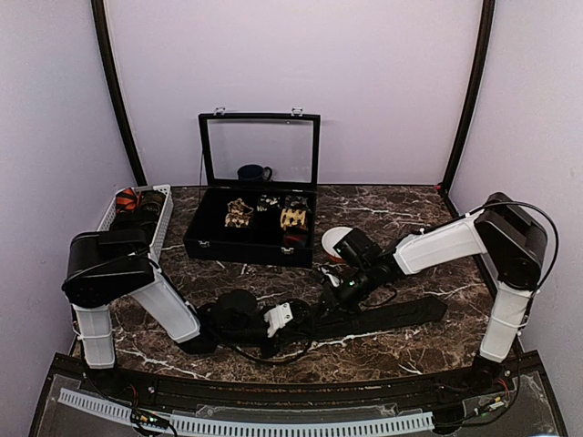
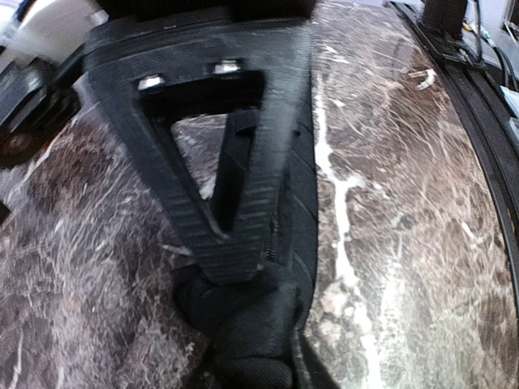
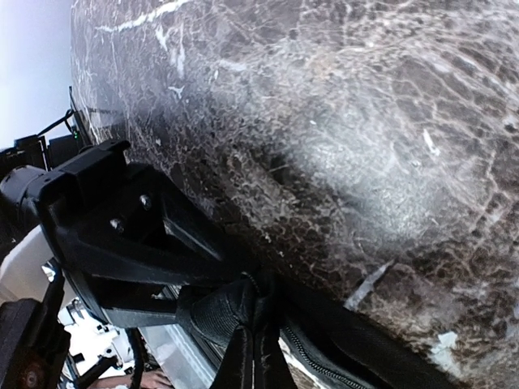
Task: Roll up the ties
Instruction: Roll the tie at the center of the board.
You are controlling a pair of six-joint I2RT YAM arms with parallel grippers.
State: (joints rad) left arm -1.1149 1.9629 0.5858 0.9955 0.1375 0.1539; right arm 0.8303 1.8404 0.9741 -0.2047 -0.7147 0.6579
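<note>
A plain black tie lies flat on the marble table, its wide end pointing right. Its narrow end is bunched near the middle front. My left gripper is shut on that bunched end; in the left wrist view the fingertips pinch a fold of black fabric. My right gripper comes in from the right and is shut on the same end; in the right wrist view the jaws close on the black fabric. Rolled ties, tan, black-white and red, sit in the case.
The black hinged case stands open at the back centre, its glass lid up, a dark mug behind it. A white basket at the back left holds a red patterned tie. A white round object lies right of the case.
</note>
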